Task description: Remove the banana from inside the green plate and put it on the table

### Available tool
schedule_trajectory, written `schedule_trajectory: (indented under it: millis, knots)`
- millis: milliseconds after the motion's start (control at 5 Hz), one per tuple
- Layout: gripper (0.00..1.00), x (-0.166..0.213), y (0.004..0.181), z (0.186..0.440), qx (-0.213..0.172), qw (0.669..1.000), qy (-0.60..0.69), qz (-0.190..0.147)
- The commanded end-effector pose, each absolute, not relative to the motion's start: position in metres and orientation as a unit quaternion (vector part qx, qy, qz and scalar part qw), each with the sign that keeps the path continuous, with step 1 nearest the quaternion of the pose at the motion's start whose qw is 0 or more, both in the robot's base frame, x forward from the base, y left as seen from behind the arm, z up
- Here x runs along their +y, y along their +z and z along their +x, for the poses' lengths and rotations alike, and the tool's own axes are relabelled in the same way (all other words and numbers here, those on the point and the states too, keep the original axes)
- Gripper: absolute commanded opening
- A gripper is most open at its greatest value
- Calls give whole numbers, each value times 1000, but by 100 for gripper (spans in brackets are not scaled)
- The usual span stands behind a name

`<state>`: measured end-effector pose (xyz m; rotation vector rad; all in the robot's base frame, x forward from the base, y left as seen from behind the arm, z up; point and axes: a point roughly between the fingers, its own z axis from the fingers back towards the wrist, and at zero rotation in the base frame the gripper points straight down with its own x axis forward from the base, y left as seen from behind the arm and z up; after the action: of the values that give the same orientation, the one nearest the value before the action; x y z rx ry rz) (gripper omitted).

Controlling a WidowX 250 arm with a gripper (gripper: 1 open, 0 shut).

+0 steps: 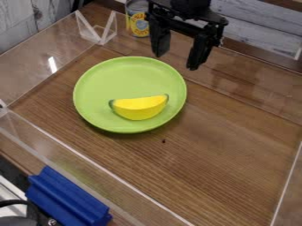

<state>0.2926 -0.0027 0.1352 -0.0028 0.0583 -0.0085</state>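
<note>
So the banana is still sitting inside the green plate, over toward the near side of it, lying on its side with one dark greenish tip pointing left. The plate itself is flat on the wood-grain table, left of the middle. The black pincer is up at the far side, just beyond the plate and a bit right of it, with its two fingers spread wide apart and nothing between them. It's not touching the banana, they're well apart. There's a can-like thing with some yellow on it at the far left of the pincer, but it's too small to read. Clear walls run round the table edges, and a blue ridged block sits at the near left corner, outside the wall.
</note>
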Motion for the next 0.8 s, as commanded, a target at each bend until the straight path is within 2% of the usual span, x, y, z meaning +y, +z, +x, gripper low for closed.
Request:
schedule_trajectory:
  millis: [0,600]
  knots:
    - [100,1,128,289,35,999,-30,0]
    - [100,24,107,277,33,991,-126,5]
